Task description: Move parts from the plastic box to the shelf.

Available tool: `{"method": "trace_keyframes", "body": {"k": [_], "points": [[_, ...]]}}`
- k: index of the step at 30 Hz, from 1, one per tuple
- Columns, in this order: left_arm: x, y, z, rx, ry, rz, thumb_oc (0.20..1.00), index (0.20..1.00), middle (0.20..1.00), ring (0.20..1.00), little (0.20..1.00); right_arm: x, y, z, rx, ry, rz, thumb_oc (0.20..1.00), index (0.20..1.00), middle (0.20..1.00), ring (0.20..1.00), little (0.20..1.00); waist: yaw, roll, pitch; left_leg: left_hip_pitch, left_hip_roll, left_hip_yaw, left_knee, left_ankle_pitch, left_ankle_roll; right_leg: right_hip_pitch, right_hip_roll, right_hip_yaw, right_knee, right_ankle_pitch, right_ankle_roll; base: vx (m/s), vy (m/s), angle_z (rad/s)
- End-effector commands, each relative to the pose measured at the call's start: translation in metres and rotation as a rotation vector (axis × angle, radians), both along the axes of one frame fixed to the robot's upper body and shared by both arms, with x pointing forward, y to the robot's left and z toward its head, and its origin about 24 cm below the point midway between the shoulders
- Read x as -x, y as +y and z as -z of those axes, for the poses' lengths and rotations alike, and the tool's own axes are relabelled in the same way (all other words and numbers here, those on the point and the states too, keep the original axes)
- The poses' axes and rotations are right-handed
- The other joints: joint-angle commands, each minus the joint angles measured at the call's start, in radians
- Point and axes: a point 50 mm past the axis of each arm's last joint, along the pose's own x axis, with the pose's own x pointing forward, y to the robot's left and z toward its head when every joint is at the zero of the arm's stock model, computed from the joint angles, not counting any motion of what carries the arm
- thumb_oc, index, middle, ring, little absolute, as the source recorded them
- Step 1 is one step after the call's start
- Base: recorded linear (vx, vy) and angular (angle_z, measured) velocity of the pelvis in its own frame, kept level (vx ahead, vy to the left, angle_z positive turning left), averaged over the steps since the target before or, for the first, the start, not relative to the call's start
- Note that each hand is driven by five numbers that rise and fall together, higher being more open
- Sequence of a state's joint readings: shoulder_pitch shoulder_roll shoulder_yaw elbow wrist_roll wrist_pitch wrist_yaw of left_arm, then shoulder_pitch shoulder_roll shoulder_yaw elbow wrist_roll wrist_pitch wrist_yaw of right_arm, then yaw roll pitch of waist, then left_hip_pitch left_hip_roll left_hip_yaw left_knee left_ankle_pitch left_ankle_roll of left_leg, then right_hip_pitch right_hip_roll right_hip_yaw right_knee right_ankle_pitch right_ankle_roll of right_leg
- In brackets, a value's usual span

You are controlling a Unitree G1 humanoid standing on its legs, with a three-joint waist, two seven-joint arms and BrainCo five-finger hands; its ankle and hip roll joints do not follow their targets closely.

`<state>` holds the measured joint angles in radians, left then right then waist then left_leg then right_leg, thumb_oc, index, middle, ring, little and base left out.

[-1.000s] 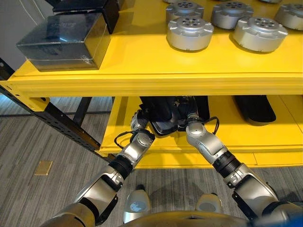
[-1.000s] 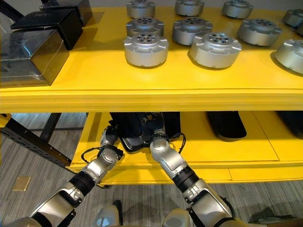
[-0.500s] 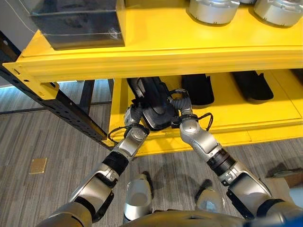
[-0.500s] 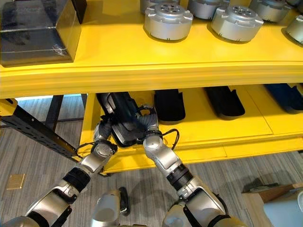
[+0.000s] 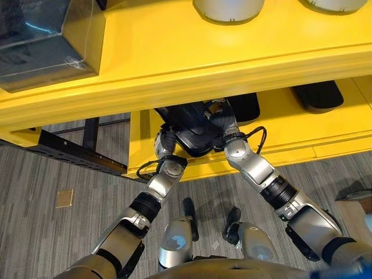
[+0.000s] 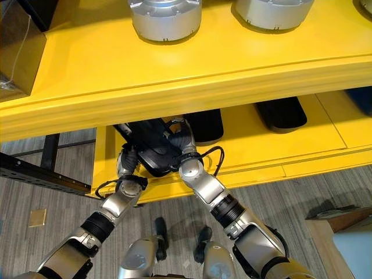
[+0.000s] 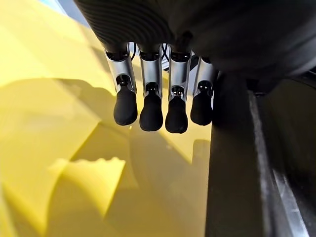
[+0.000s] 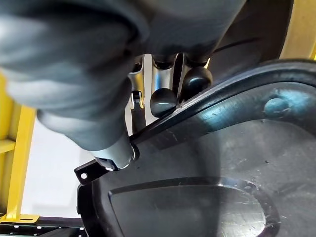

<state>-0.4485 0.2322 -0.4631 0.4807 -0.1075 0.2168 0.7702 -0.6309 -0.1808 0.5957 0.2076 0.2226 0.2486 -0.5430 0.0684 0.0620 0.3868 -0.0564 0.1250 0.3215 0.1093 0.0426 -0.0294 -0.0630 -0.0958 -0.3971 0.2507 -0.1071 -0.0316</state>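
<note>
- Yellow shelf (image 5: 192, 64) fills the upper head views; its front beam hides the far end of the black part (image 5: 195, 131) held over the lower level (image 5: 279, 131).
- Left hand (image 5: 164, 143) is at the part's side; its wrist view shows straight fingers (image 7: 150, 106) beside the dark edge.
- Right hand (image 5: 224, 123) grips the part's rim (image 8: 217, 103), fingertips curled over it in its wrist view.
- Silver round parts (image 6: 165, 17) are cut off above.
</note>
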Motion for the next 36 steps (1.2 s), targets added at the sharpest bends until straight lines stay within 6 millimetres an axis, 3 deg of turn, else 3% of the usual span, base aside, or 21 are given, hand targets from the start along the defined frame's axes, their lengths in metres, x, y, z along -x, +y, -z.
{"method": "trace_keyframes", "body": {"k": [1, 2, 4, 8, 10, 15, 21, 26, 36], "points": [[-0.023, -0.04, -0.047, 0.023, -0.19, 0.118, 0.2, 0.2, 0.2, 0.2, 0.2, 0.014, 0.05, -0.047, -0.181, -0.101, -0.24, 0.2, 0.2, 0.2, 0.2, 0.2, -0.011, -0.049, 0.012, -0.07, -0.048, 0.025, 0.244, -0.109, -0.007, 0.052, -0.022, 0.031, -0.005, 0.002, 0.057, -0.21, -0.133, 0.06], [-0.022, -0.039, -0.044, 0.042, -0.18, 0.109, 0.2, 0.2, 0.2, 0.2, 0.2, 0.012, 0.053, -0.045, -0.183, -0.087, -0.253, 0.2, 0.2, 0.2, 0.2, 0.2, -0.009, -0.06, 0.017, -0.088, -0.005, 0.005, 0.311, -0.139, -0.003, 0.036, -0.037, 0.047, 0.028, -0.003, 0.05, -0.19, -0.058, 0.04], [-0.022, -0.039, -0.043, 0.042, -0.175, 0.114, 0.2, 0.2, 0.2, 0.2, 0.2, 0.012, 0.055, -0.046, -0.185, -0.083, -0.253, 0.2, 0.2, 0.2, 0.2, 0.2, -0.012, -0.063, 0.011, -0.072, 0.029, 0.008, 0.303, -0.139, -0.001, 0.022, -0.043, 0.058, 0.046, -0.011, 0.045, -0.08, 0.128, -0.19], [-0.014, -0.039, -0.026, 0.072, -0.136, 0.088, 0.2, 0.2, 0.2, 0.2, 0.2, 0.012, 0.058, -0.036, -0.159, 0.0, -0.296, 0.2, 0.2, 0.2, 0.2, 0.2, -0.008, -0.037, -0.039, -0.021, 0.11, -0.119, 0.14, -0.025, -0.058, -0.009, -0.056, 0.118, 0.06, -0.029, 0.047, -0.02, 0.385, -0.38], [-0.012, -0.037, -0.021, 0.07, -0.119, 0.082, 0.2, 0.2, 0.2, 0.2, 0.2, 0.012, 0.057, -0.025, -0.155, 0.058, -0.301, 0.2, 0.2, 0.2, 0.2, 0.2, -0.016, -0.013, -0.052, 0.002, 0.122, -0.145, 0.07, -0.007, -0.067, -0.014, -0.086, 0.134, 0.067, -0.029, 0.068, 0.01, 0.558, -0.83], [-0.012, -0.039, -0.012, 0.037, -0.059, 0.097, 0.2, 0.2, 0.2, 0.2, 0.2, 0.016, 0.049, -0.007, -0.181, 0.133, -0.29, 0.2, 0.2, 0.2, 0.2, 0.2, -0.041, -0.007, -0.021, 0.019, 0.088, -0.122, 0.065, -0.028, -0.061, -0.014, -0.139, 0.143, 0.059, 0.01, 0.112, -0.03, 0.299, -0.08], [-0.023, -0.031, -0.032, -0.015, -0.129, 0.084, 0.2, 0.2, 0.2, 0.2, 0.2, 0.012, 0.048, -0.015, -0.215, 0.11, -0.316, 0.2, 0.2, 0.2, 0.2, 0.2, -0.028, -0.017, 0.062, -0.057, 0.056, -0.134, 0.116, -0.047, -0.046, -0.069, -0.173, 0.155, 0.058, 0.045, 0.139, -0.2, 0.076, 0.04], [-0.036, -0.023, -0.048, -0.133, -0.137, 0.136, 0.2, 0.2, 0.2, 0.2, 0.2, 0.008, 0.049, -0.031, -0.283, 0.09, -0.279, 0.2, 0.2, 0.2, 0.2, 0.2, -0.02, -0.014, 0.103, -0.119, 0.049, -0.134, 0.164, -0.053, -0.04, -0.123, -0.188, 0.161, 0.095, 0.049, 0.143, -0.14, 0.01, 0.02], [-0.052, -0.014, -0.066, -0.125, -0.142, 0.117, 0.2, 0.2, 0.2, 0.2, 0.2, -0.001, 0.049, -0.046, -0.31, 0.115, -0.283, 0.2, 0.2, 0.2, 0.2, 0.2, -0.032, -0.004, 0.133, -0.181, 0.054, -0.115, 0.239, -0.067, -0.037, -0.193, -0.21, 0.179, 0.162, 0.044, 0.138, -0.07, 0.041, 0.0]]}}
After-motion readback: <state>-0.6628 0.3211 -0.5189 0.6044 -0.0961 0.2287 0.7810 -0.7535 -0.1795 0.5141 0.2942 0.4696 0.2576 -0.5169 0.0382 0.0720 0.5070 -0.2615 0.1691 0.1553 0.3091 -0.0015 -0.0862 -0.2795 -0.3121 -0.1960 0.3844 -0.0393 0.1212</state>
